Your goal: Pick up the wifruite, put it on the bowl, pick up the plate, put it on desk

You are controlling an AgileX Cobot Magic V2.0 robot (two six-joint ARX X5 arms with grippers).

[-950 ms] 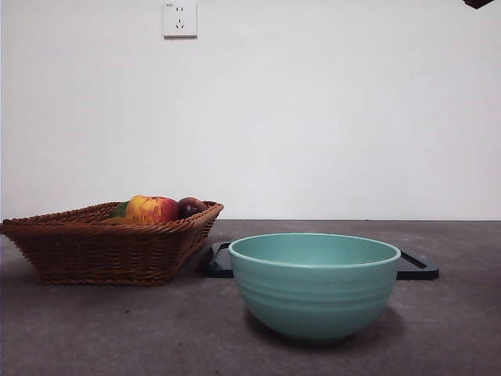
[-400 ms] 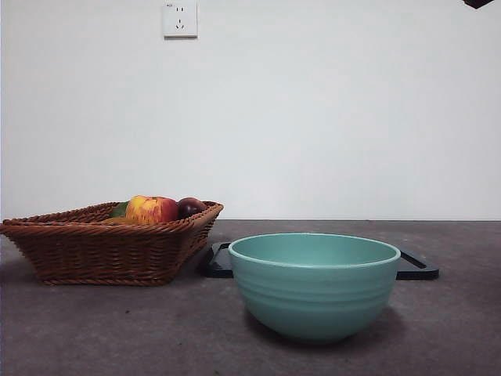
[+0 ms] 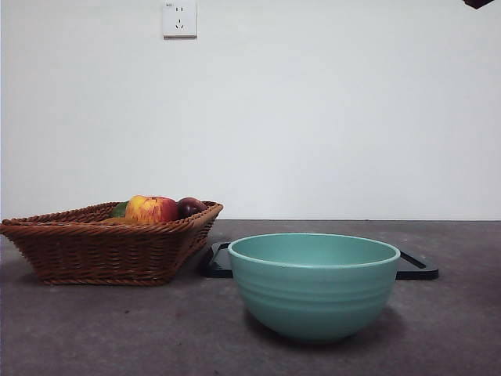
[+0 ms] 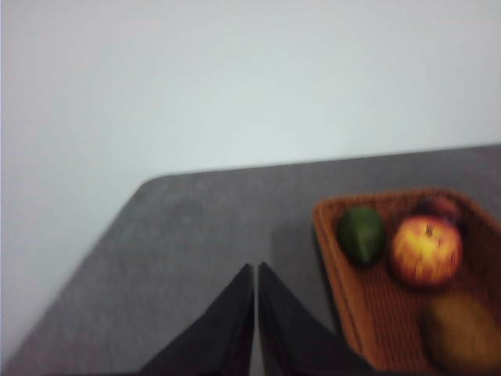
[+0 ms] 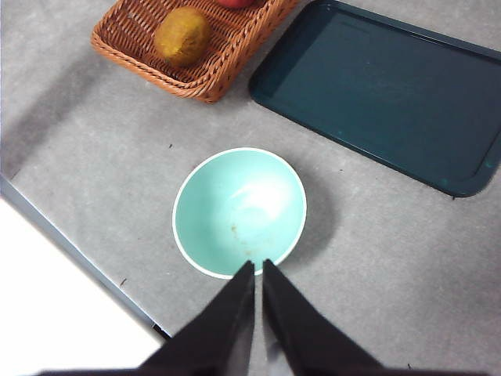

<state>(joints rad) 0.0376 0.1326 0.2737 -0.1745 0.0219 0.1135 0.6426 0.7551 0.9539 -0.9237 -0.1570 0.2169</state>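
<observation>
No object moved, wifruite (image 5: pixel 182 35) in basket (image 5: pixel 211 74), bowl (image 5: pixel 239 211) empty, both jaws closed

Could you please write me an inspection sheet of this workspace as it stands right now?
Surface: grey-brown desk, matte, bare around the things.
Job's things: wifruite lies in the wicker basket; teal bowl stands upright on the desk, nothing inside it in the right wrist view.
Clutter: apple, dark round fruit and green fruit share the basket; dark tray lies flat behind the bowl.
Grippers: left end effector shut, above the desk beside the basket; right end effector shut, high above the bowl. Neither holds anything.
Cables: nothing seen.
Surroundings: white wall with a socket.
</observation>
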